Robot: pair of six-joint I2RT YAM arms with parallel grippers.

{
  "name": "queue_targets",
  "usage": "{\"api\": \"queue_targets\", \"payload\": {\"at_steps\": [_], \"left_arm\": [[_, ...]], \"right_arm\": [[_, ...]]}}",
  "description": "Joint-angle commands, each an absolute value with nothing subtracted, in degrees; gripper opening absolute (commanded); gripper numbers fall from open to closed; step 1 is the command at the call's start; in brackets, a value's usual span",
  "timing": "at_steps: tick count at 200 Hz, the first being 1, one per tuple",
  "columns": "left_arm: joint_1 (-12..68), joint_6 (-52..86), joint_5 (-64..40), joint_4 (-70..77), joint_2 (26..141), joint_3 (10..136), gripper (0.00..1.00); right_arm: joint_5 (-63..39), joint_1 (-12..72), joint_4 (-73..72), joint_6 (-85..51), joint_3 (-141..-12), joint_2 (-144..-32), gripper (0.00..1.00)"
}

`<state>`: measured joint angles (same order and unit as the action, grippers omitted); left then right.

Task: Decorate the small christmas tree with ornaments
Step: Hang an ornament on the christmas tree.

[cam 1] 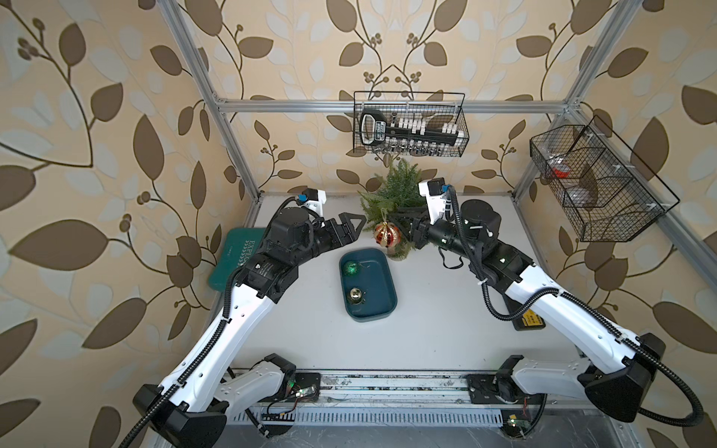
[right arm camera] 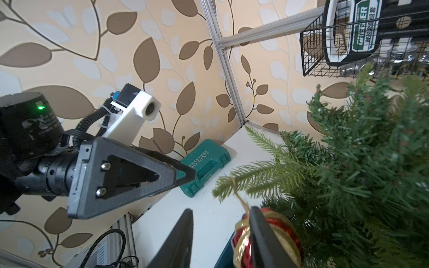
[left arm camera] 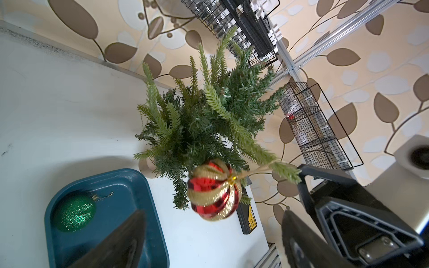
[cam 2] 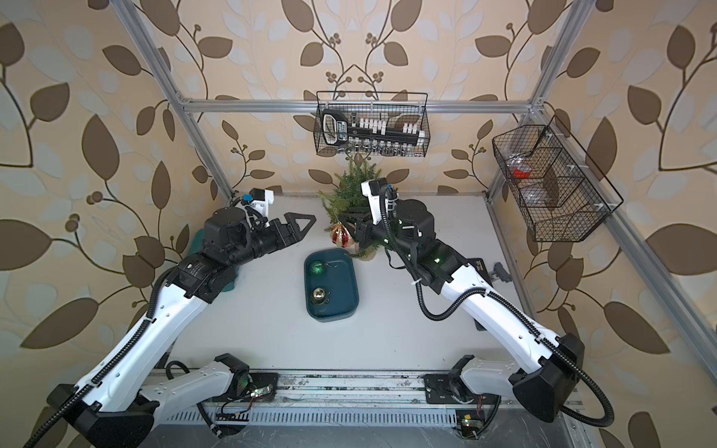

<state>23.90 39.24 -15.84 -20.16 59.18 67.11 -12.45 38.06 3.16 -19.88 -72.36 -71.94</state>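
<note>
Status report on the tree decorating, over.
Left gripper open, empty. Right gripper open beside red ornament, hanging on tree branch. Green ornament, gold ornament in tray. Tray unobstructed.

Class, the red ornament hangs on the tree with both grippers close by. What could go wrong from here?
The red ornament hangs by its loop near the tip of a thin branch of the tree; a knock might slide it off.
The open right gripper has a finger beside the ornament; pulling back may drag it.
The left gripper sits near that branch tip and could brush it.
</note>
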Motion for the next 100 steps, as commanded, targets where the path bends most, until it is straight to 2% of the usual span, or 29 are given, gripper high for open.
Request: {"api": "queue_targets", "payload": {"at_steps": [1, 49, 100], "left_arm": [[23.20, 37.93, -14.35, -21.57, 56.94, 65.82, 0.91], [23.20, 36.61, -14.65, -25.95, 54.94, 61.81, 0.84], [23.58, 39.40, -17.34, -26.53, 56.25, 53.44, 0.74]], "right_arm": [[-13.71, 38.41, 6.82, -19.20, -72.33, -69.50, 0.40], [-13.10, 38.41, 13.80, -18.43, -68.77, -62.15, 0.46], [-10.64, 38.41, 20.03, -19.80, -56.61, -49.74, 0.49]]}}
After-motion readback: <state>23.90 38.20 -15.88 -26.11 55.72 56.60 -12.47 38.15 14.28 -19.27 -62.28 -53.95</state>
